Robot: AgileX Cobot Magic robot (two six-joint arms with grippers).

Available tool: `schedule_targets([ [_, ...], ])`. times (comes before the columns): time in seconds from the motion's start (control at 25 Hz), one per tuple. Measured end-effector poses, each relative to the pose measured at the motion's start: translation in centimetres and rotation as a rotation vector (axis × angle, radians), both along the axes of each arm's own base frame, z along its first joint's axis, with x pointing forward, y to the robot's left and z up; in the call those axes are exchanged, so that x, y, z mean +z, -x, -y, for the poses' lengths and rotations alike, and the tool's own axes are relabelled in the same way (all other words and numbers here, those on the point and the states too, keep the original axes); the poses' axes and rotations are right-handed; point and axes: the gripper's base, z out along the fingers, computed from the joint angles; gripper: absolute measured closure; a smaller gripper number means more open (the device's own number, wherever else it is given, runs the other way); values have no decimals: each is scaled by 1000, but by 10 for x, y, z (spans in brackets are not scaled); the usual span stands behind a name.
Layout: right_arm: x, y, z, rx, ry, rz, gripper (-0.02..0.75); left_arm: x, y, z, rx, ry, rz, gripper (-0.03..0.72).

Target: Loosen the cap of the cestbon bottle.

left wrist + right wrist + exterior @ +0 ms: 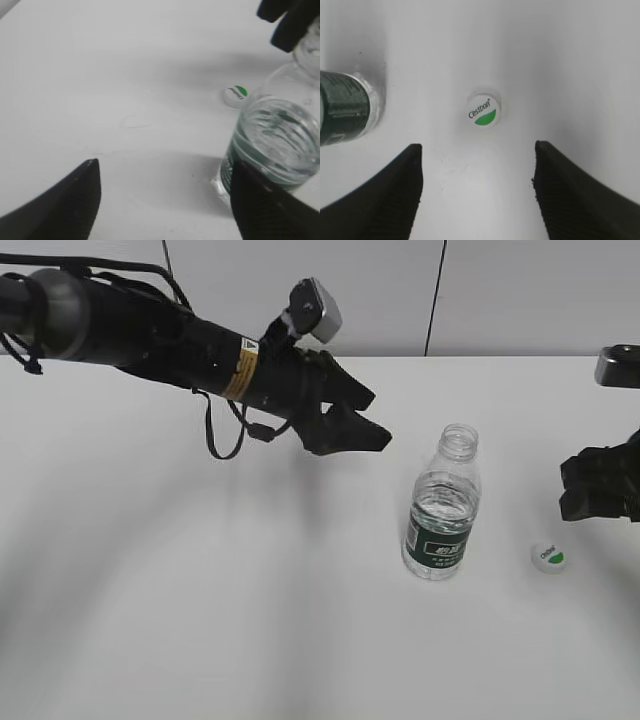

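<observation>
The black left arm is seen reaching from the upper left of the exterior frame toward the centre, its black two-fingered left hand [365, 418] held open in the air. The black right hand [575, 490] is seen at the right edge, fingers spread apart, nothing gripped.
</observation>
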Motion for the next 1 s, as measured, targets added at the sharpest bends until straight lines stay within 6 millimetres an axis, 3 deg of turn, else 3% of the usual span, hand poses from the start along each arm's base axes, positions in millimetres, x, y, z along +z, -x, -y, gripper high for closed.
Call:
schedule_targets([
  [0.2,24,16,2,6,-6,20,213,1,5,-16,163,-88,28,95],
  [0.44,52,37,4,11,-17,80,213,-2,23,-43,327,-210,59,92],
  [0.64,70,59,7,18,-21,92,213,-6,41,-65,492,-268,-12,92],
  [1.0,95,100,11,31,-27,104,214,16,79,-92,595,-270,-19,92],
])
